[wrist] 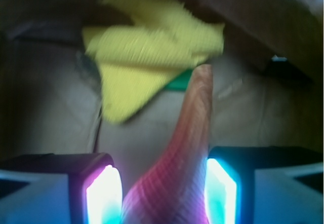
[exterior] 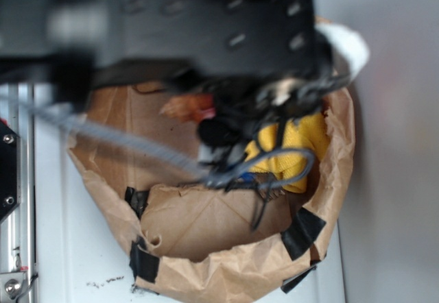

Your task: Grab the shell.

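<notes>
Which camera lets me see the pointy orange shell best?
The wrist view. There the ridged orange-brown spiral shell fills the middle, standing between the two lit pads of the claw, its tip reaching toward the yellow cloth. In the exterior view the black arm covers most of it; only an orange bit peeks out.
</notes>
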{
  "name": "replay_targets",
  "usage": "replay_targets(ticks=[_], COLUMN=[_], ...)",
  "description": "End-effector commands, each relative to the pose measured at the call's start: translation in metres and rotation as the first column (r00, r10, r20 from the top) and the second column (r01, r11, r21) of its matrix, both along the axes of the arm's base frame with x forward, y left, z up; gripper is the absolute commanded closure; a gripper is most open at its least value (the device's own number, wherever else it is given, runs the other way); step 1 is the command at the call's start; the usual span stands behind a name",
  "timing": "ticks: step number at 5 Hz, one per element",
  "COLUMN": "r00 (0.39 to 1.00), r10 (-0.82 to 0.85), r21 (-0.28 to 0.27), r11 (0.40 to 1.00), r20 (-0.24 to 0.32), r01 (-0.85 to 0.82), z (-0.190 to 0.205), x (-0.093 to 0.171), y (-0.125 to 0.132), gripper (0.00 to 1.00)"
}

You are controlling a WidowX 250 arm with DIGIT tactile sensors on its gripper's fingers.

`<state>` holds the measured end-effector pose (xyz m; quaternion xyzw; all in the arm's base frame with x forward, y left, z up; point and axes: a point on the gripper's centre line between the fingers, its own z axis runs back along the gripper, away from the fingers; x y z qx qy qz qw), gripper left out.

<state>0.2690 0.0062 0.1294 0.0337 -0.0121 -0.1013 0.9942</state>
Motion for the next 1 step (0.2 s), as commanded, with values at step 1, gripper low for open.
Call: replay_targets(ticks=[1], r00=[0.996], r10=[-0.04], r21=[0.03], r11=[0.999], r20=[0.076], r01=[0.038], z=[0.0241], x=[-0.0203], y=[-0.0143], gripper=[1.0])
